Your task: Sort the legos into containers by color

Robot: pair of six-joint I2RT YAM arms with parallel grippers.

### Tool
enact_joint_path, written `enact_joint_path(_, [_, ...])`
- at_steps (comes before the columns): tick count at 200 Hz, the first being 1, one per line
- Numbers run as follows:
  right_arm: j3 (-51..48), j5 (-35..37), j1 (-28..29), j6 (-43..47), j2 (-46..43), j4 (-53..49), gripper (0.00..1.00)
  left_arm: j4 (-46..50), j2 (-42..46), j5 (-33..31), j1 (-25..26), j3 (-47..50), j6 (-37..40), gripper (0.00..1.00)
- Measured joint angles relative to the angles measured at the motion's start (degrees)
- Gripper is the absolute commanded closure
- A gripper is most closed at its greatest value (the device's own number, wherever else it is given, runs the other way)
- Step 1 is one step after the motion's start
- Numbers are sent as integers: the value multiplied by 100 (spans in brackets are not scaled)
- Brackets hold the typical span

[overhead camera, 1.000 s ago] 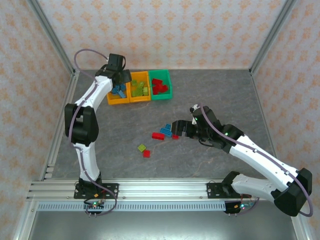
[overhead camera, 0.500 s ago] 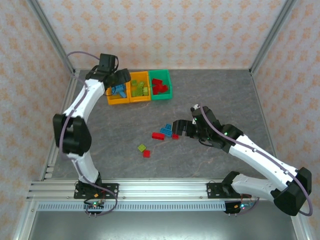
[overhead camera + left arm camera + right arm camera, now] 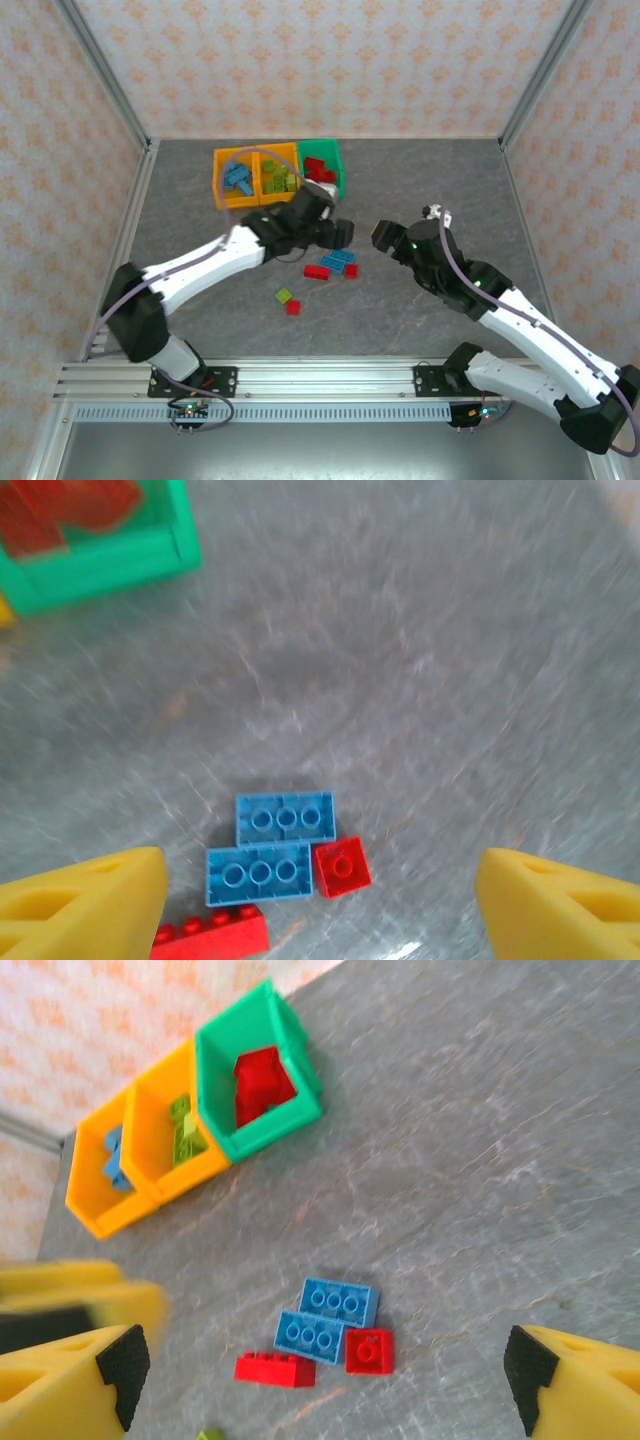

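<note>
Change: our left arm (image 3: 225, 255) has swung away from the far orange bin (image 3: 222, 195) and now hangs over the loose cluster on the worktop (image 3: 450, 180). Our right arm (image 3: 480, 295) has drawn back from that same cluster.
Meaning: we judge the last drop-off finished. The left side is lining up the next pick and the right is giving way.
Left jaws: apart, with nothing between them.
Right jaws: wide apart and empty.
Blue bricks: two blue bricks (image 3: 285, 817) lie touching side by side. They sit between the left jaws, just ahead of the tips and nearer the left-hand finger (image 3: 90, 905).
Neighbours: a small red brick (image 3: 342, 867) touches the nearer blue one's end. A long red brick (image 3: 212, 932) lies just beside the left-hand finger.
Axis: both blue bricks lie flat, studs down. Their long axes are parallel and run nearly from one finger toward the other, slightly tilted.
Grip: closing like this would catch the ends, so we think a wrist turn is safer.
Green bin (image 3: 100, 565): well ahead and to the left of the left jaws, with red bricks inside.
</note>
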State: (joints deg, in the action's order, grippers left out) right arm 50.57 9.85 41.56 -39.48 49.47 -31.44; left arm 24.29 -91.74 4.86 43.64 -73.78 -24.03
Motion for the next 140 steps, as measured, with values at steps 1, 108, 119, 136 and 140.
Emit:
enact_joint_path(1, [-4,11,2,-2,-11,-2,6,-9,-50,-4,17,0,0,19])
enact_joint_path(108, [-387,293,0,-339,-476,-483,6,170,-2730,-85,46,-1386,59,7])
enact_joint_path(119, [-387,302,2,-339,-476,-483,6,225,-2765,-85,46,-1381,63,8])
enact_joint_path(136, [-387,315,0,-339,-476,-481,6,245,-2780,-85,46,-1340,120,12])
enact_joint_path(140, [-387,315,2,-339,-476,-481,6,247,-2778,-85,46,-1325,122,14])
